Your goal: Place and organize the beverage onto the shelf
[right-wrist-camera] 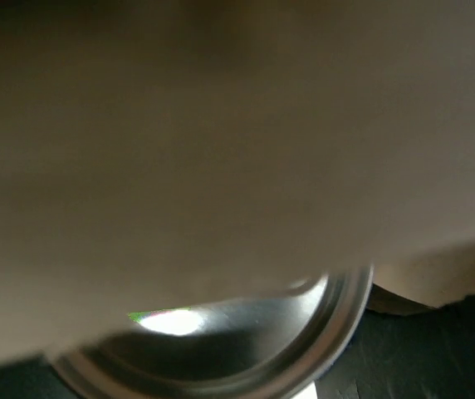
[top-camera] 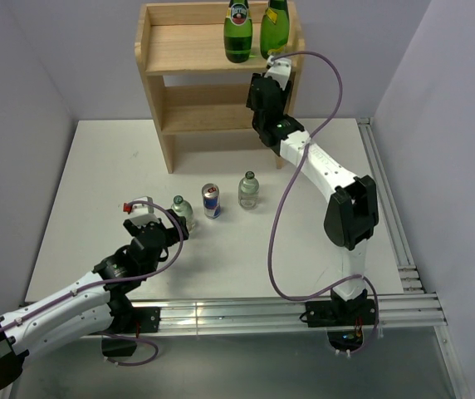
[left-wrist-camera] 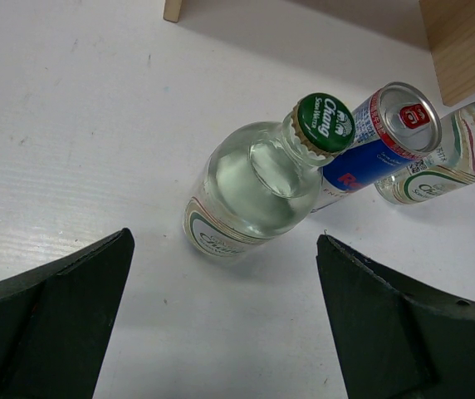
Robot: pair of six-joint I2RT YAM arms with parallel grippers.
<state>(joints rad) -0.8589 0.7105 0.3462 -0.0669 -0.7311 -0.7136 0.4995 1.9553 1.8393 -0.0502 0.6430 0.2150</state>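
The wooden shelf stands at the back, with two green bottles on its top tier. My right gripper reaches into the middle tier; in the right wrist view the metal rim of a can sits between its jaws under a shelf board. My left gripper is open, just short of a clear green-capped bottle that stands between its fingers' line. A red-and-blue can and a second clear bottle stand behind it.
The three loose drinks stand in a row on the white table in front of the shelf. A shelf leg shows at the upper right of the left wrist view. Aluminium rails run along the table's right and near edges.
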